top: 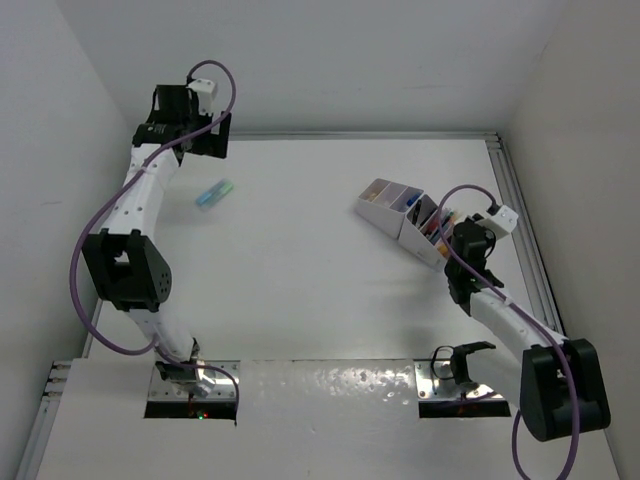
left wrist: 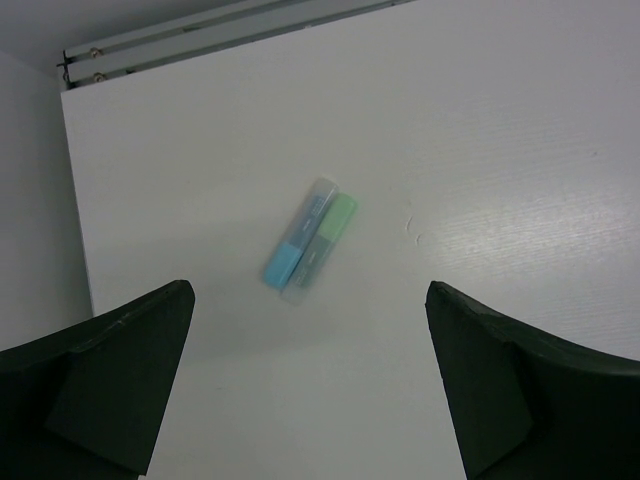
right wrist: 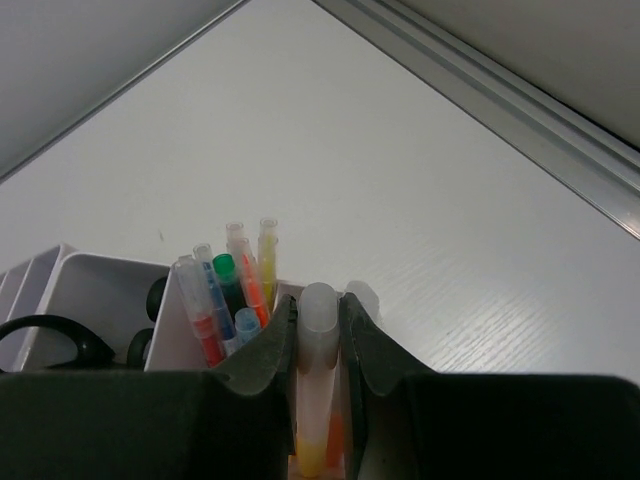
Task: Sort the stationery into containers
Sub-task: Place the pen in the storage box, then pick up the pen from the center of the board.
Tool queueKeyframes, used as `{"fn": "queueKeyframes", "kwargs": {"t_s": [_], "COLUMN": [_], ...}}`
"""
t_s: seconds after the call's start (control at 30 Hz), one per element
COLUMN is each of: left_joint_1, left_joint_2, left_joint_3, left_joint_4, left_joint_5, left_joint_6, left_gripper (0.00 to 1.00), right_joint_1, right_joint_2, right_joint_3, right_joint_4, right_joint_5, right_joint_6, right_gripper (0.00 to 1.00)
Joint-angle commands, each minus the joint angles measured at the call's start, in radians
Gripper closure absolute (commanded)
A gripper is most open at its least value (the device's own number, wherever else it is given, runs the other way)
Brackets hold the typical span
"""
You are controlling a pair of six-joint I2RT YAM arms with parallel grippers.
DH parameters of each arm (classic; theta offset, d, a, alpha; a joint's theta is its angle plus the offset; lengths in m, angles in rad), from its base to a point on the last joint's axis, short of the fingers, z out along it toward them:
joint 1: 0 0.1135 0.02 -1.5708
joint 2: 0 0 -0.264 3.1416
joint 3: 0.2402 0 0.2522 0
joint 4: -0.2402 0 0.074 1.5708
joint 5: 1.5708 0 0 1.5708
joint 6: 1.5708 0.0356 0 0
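A blue highlighter (left wrist: 288, 255) and a green highlighter (left wrist: 332, 225) lie side by side on the table at the far left; they also show in the top view (top: 214, 193). My left gripper (top: 212, 133) (left wrist: 308, 305) is open and empty, high above and just short of them. My right gripper (top: 455, 237) (right wrist: 318, 312) is opening around a yellow highlighter (right wrist: 318, 385) with a clear cap, upright over the near end of the white organiser (top: 396, 228) (right wrist: 95, 295). A second clear cap (right wrist: 364, 296) shows just behind my right finger.
One organiser compartment holds several upright pens (right wrist: 228, 285) in red, blue, green, orange and yellow. Black scissor handles (right wrist: 55, 338) sit in the compartment to the left. A metal rail (top: 520, 215) runs along the table's right edge, and walls close in at the left and back.
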Motion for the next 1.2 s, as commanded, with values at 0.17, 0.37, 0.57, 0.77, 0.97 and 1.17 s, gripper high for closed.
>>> {"fn": "queueKeyframes", "kwargs": {"t_s": [0.17,0.37,0.57,0.77,0.97,1.17], "left_joint_1": [0.037,0.059,0.077,0.099,0.099,0.1], "left_joint_2": [-0.01,0.059,0.239,0.357,0.411,0.464], "left_joint_3": [-0.069,-0.138,-0.057,0.02,0.055,0.082], "left_joint_4": [0.037,0.06,0.011,0.009,0.028,0.037], "left_joint_5": [-0.092,-0.087,-0.084,-0.038,-0.06,-0.053], "left_joint_6": [0.055,0.171,0.243,0.253,0.227,0.214], "left_gripper": [0.0,0.28,0.52,0.52,0.54,0.61], "right_joint_1": [-0.005,-0.004,0.016,0.045,0.053,0.055], "right_joint_2": [-0.056,-0.133,-0.165,-0.174,-0.197,-0.219], "right_joint_3": [0.018,0.102,0.19,0.205,0.195,0.19], "right_joint_4": [0.049,-0.023,-0.118,-0.122,-0.143,-0.152], "right_joint_5": [-0.001,-0.043,-0.156,-0.196,-0.202,-0.199], "right_joint_6": [-0.052,-0.171,-0.23,-0.236,-0.239,-0.246], "right_gripper": [0.43,0.39,0.38,0.38,0.37,0.37]}}
